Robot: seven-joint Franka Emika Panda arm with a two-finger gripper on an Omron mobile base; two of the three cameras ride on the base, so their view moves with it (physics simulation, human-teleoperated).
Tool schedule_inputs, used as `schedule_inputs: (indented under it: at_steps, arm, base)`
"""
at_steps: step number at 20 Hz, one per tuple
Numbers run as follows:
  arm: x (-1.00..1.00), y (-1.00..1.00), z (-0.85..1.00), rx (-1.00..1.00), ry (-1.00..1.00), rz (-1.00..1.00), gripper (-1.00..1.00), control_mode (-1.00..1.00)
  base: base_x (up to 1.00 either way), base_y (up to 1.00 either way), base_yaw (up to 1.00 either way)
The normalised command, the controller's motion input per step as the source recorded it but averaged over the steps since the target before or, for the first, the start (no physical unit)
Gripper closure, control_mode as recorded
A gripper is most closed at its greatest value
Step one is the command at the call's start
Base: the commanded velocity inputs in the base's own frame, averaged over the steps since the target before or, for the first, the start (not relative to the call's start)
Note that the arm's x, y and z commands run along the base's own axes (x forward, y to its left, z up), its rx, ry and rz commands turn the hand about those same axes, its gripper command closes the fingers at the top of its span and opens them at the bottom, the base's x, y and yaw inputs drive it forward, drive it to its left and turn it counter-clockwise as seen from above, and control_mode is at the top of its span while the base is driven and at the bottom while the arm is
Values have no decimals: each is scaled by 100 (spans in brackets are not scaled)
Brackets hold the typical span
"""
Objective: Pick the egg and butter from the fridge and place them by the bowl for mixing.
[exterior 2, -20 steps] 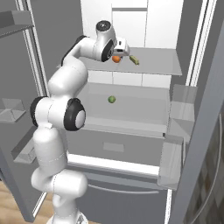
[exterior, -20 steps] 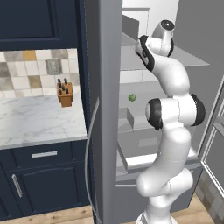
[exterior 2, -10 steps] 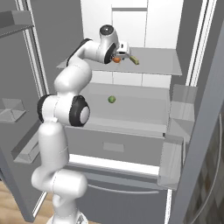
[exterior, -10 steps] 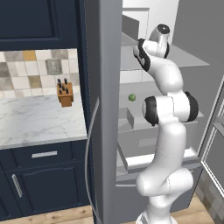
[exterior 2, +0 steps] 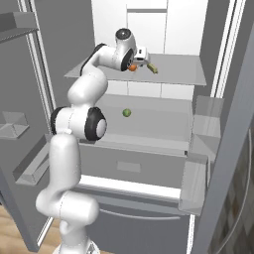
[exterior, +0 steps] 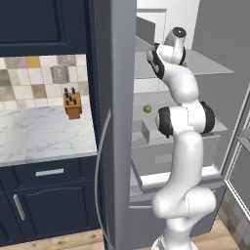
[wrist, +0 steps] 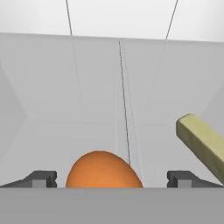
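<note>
**A:** While you look over the left base view, what do you get, left to right?

**B:** You have a knife block (exterior: 72, 103) on the marble counter (exterior: 44, 134), then the fridge (exterior: 117, 122) with its door open. Past the door edge a green ball (exterior: 147, 108) sits on the middle shelf, and your arm reaches up to the upper shelf.

**A:** And from the right base view?

**B:** You see the gripper (exterior 2: 139, 63) at the upper shelf (exterior 2: 173, 74), near its middle. The egg (exterior 2: 132, 67) is right at the gripper, and the butter (exterior 2: 152, 68) lies just beside it to the right, angled toward the shelf's front edge. The ball (exterior 2: 127, 113) rests on the shelf below, near its back.

**A:** How do your jaws stand?

**B:** In the hand view they stand wide. The egg (wrist: 104, 169) sits between the two fingertips (wrist: 40, 178), with a clear gap on each side, so you grip nothing. The butter (wrist: 202, 142) slants off to the right, apart from the egg. You cannot tell whether either fingertip touches the shelf.
</note>
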Motion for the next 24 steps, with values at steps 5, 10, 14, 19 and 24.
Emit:
schedule_inputs:
  at_steps: [5,10,14,19,24]
  arm:
    - [0,0,-7,0,3,0,100,-100]
    - [1,0,-8,0,1,0,100,-100]
    - [0,0,-2,0,0,0,100,-100]
    - [-34,0,11,0,-6,-1,100,-100]
    - [-66,0,17,0,-11,-1,100,-100]
  base:
    - [0,0,0]
    - [0,0,0]
    - [0,0,0]
    - [0,0,0]
    - [0,0,0]
